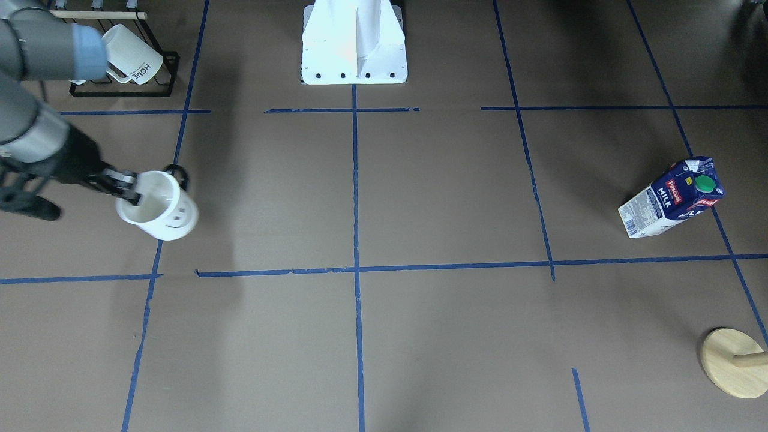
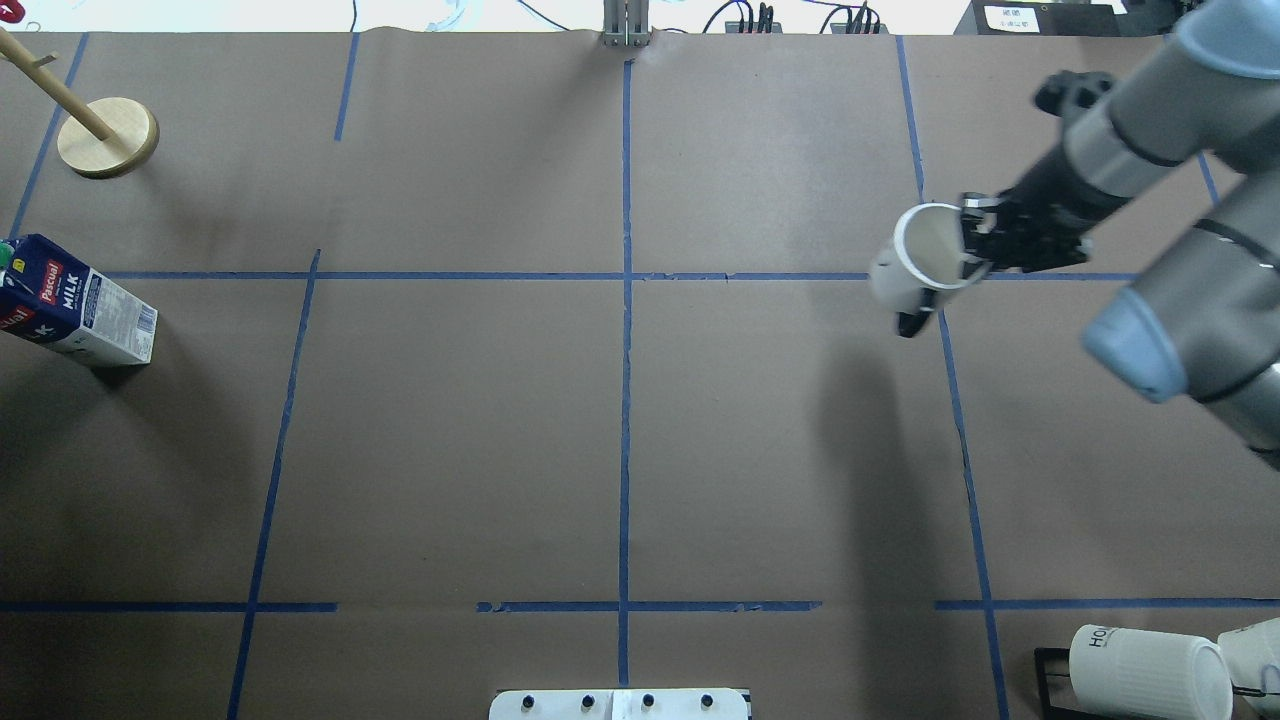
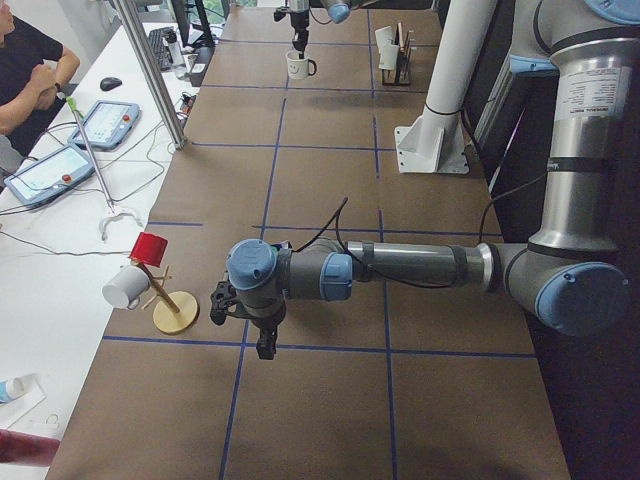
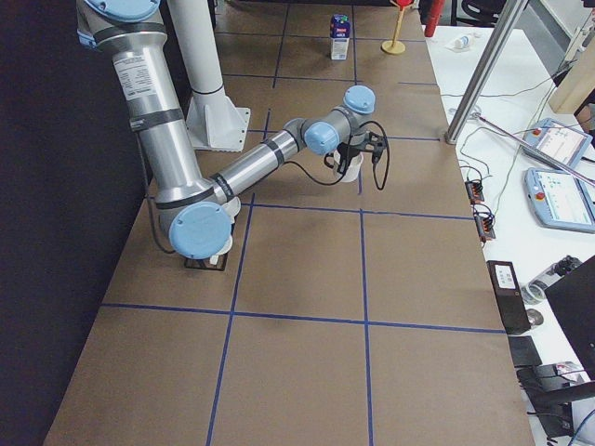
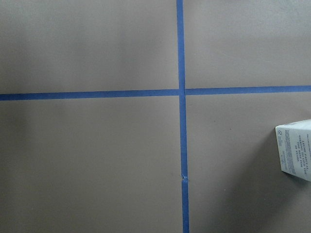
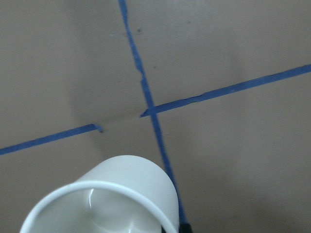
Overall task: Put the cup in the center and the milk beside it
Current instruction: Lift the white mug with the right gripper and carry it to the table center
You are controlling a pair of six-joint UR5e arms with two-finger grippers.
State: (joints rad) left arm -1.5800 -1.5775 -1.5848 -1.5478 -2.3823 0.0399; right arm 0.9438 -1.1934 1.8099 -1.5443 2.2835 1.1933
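The right gripper (image 1: 126,186) pinched the rim of a smooth white smiley-face mug (image 1: 163,211), tilted above blue tape lines (image 2: 962,450) toward the right end of the brown worktop (image 1: 450,192). The blue-and-white milk carton (image 1: 671,199) stood at the left end. The left gripper (image 3: 263,343): empty, whether open or closed unclear.

The smooth white mug with a black handle (image 2: 925,262) is held clear of the table in the right gripper (image 2: 975,245), over the far right corner of the tape-marked middle square (image 2: 450,440). The blue-and-white gable-top milk carton (image 2: 75,310) is stood well left of that square, with the round wooden stand (image 2: 108,137) just behind it.
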